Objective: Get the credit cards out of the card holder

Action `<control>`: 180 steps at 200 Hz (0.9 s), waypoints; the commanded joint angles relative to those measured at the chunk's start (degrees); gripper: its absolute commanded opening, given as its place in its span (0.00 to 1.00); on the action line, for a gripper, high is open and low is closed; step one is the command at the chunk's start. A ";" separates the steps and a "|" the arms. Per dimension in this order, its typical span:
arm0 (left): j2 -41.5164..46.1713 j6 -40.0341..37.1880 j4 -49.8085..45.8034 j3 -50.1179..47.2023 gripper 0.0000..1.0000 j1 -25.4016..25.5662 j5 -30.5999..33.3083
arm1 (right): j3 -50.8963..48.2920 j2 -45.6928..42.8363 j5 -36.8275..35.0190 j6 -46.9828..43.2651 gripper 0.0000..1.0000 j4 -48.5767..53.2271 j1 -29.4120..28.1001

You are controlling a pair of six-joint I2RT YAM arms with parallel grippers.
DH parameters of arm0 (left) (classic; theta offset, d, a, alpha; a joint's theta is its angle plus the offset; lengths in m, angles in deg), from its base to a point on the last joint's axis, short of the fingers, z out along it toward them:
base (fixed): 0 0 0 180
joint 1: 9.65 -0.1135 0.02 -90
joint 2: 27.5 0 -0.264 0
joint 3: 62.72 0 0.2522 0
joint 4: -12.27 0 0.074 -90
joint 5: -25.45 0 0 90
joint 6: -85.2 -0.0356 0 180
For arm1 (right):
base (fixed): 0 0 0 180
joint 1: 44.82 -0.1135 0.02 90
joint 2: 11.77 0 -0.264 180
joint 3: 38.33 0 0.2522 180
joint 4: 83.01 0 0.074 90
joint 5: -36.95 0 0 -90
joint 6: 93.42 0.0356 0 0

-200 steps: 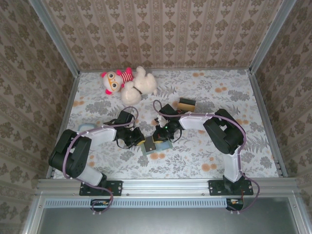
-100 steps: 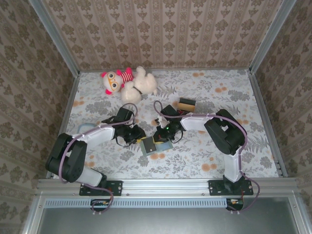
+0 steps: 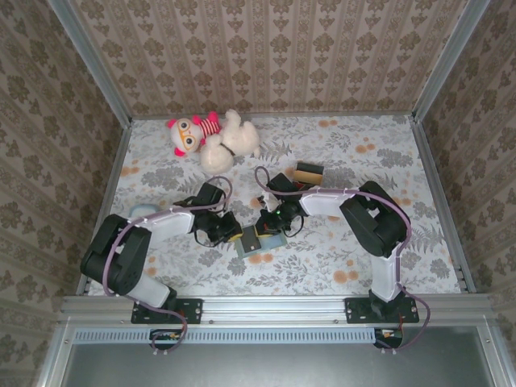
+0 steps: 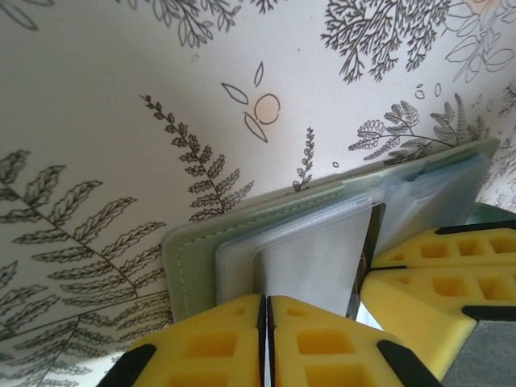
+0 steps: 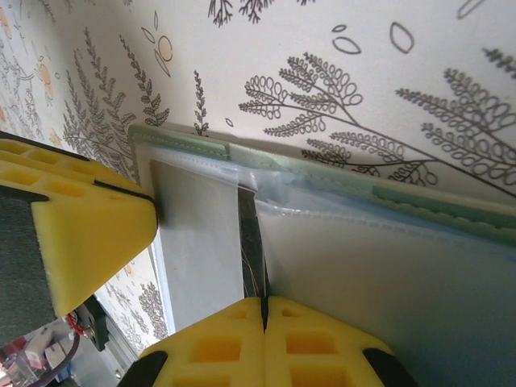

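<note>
Since a second ago the left tool (image 3: 232, 232) has drawn back a little from the card holder (image 3: 264, 243) and come in again to its left edge. The holder's raised flap has settled flatter, and the right arm has barely shifted.

From above, the card holder lies open on the floral counter (image 3: 339, 153), in front of the arm bases and between the two tools. The right tool (image 3: 268, 224) is at its far edge, and both arms are stretched low toward it.

In the left wrist view, the left fingers (image 4: 218, 339) are nearly together with a small gap. They sit at the near end of a pale grey sheet (image 4: 310, 250) that sticks out of a clear sleeve (image 4: 242, 258) inside the grey-green cover (image 4: 189, 250). I cannot tell whether the sheet is nipped between them. The right tool's yellow fingers (image 4: 435, 274) rest on the holder just beside the sheet.

In the right wrist view, the right fingers (image 5: 322, 339) are clenched tight. A thin dark edge (image 5: 250, 234) runs straight down into the seam between them. I cannot tell whether it is a card or part of a sleeve, or whether it is gripped. A finger of the left tool (image 5: 81, 218) touches the pale panel from the left.

Well away at the back of the counter lies a pink-and-cream plush toy (image 3: 214, 137). A small brown box (image 3: 307, 173) sits beyond the right tool. A pale blue object (image 3: 143, 210) shows beside the left arm.
</note>
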 commanded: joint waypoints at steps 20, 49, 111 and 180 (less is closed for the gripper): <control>-1.33 -0.77 -1.73 -0.07 0.10 0.48 0.62 | -0.48 -1.86 -4.62 -1.43 0.00 3.22 0.39; -1.48 -1.20 -2.21 0.13 0.10 0.48 0.79 | 0.03 -0.78 1.72 -1.45 0.07 1.71 0.40; -2.37 -1.64 -2.30 -0.59 0.09 0.48 1.34 | 1.27 2.79 4.87 -1.51 0.22 2.16 0.34; -2.14 -1.56 -2.38 -0.82 0.10 0.48 1.61 | 1.51 2.93 7.08 -2.25 0.10 1.04 0.57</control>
